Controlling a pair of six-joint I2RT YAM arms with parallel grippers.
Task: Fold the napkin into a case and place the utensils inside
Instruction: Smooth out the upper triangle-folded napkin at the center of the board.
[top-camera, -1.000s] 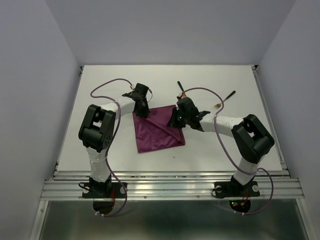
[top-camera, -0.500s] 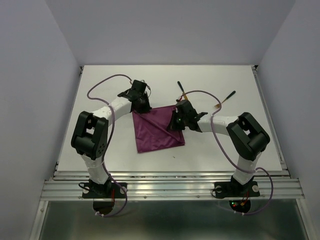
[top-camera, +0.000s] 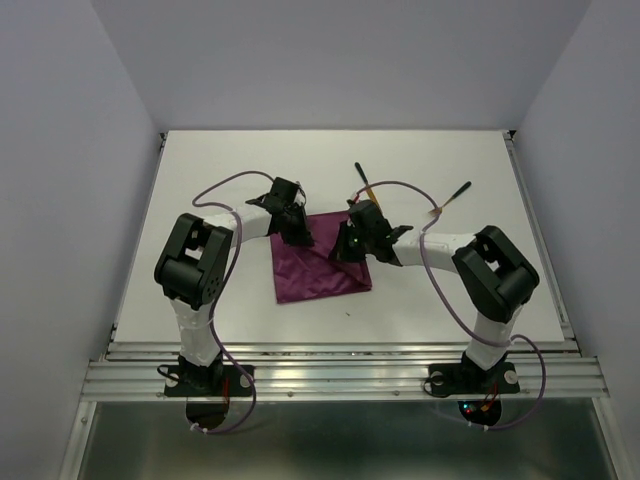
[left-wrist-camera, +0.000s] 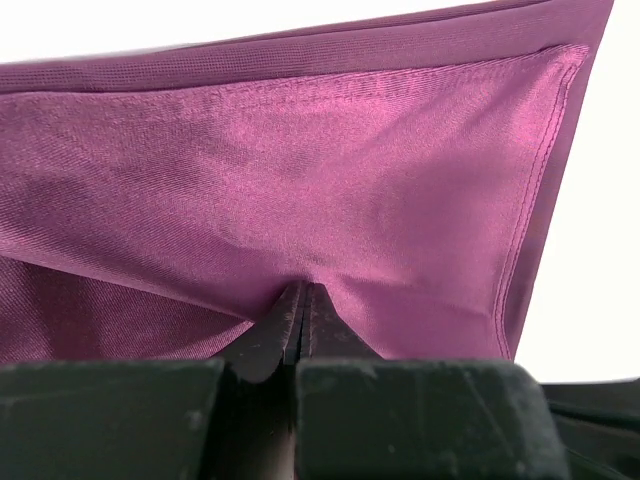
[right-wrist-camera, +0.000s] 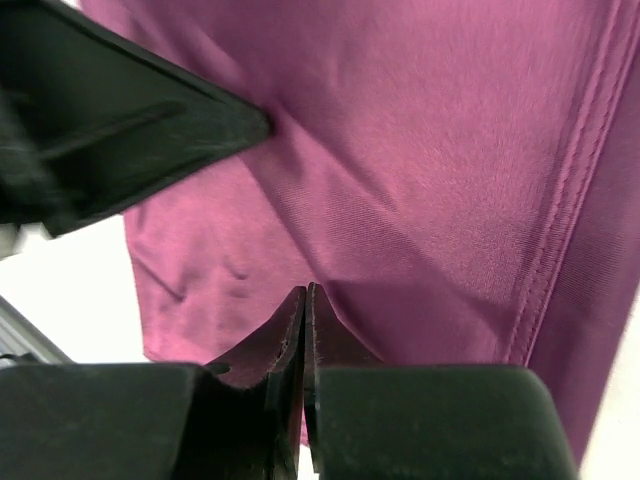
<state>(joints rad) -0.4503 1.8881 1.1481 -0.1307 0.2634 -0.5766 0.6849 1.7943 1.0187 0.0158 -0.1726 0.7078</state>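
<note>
We see the napkin (top-camera: 322, 272) mid-surface (top-camera: 300, 150) between the two arms, one edge facing the bases, its left and near edges well apart from the surface's rim. The left hand (top-camera: 298, 230) is closed and pressing on the middle of the cloth; from its wrist, cloth rises straight out of the meeting fingertips. The right hand (top-camera: 350, 245) is likewise closed over the middle of the cloth, the stitched hem running just beside its tips. The hands stand near each other, with little room between. One utensil (top-camera: 362, 181) lies just behind the right hand, the other (top-camera: 452, 196) well apart to the right. From above, the napkin's far edge shows between the hands, and which utensil is the knife we cannot tell.
</note>
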